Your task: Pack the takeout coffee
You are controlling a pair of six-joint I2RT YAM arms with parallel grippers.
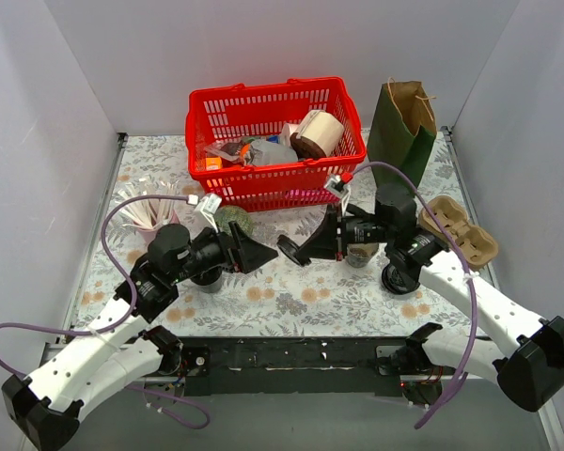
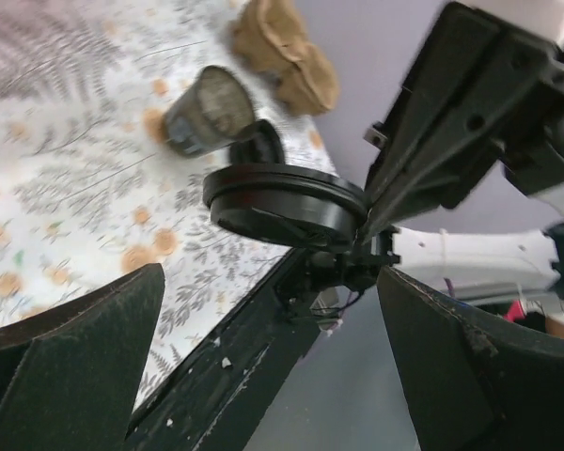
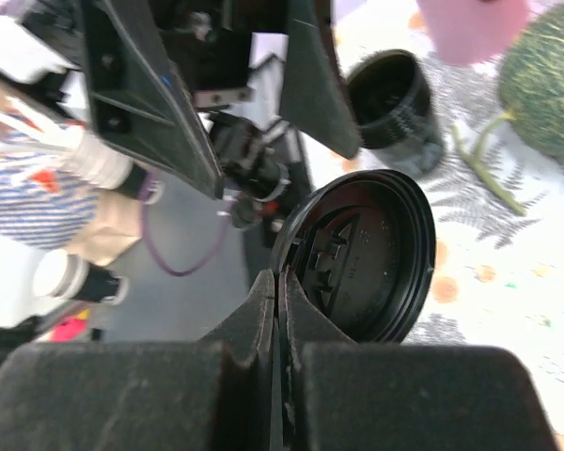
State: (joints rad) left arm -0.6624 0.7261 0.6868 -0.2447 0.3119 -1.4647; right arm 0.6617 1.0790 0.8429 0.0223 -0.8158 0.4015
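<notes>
- Your right gripper (image 3: 280,282) is pinched tight on the rim of the black lid (image 3: 367,254). The right wrist view shows the fingers meeting at the lid's edge, with its underside facing the camera.
- The top view puts that lid in the air over the middle of the table (image 1: 291,305), held on edge between the two arms. All three views show the pinch.
- Your left gripper (image 2: 270,282) is spread wide and holds nothing. Its wrist view looks straight at the lid, which is level with the open fingers, ahead of their tips and touching neither.
- The black cup (image 3: 395,105) stands upright with an open mouth on the flowered cloth and has no lid on it. Only the right wrist view shows it cleanly. From the top it is mostly hidden under your left arm, near (image 1: 207,280).
- A green round fruit (image 3: 545,85) lies near the cup.
- A grey cup (image 2: 207,115) shows in the left wrist view beyond the lid, with the cardboard cup tray (image 2: 282,52) farther off. In the top view this cup sits partly under your right arm.
- The red basket (image 1: 263,101) is at the back and filled with mixed items. The green paper bag (image 1: 401,132) stands just beside it on the right.
- The left arm's fingers fill the upper part of the right wrist view and hide the table behind them.
</notes>
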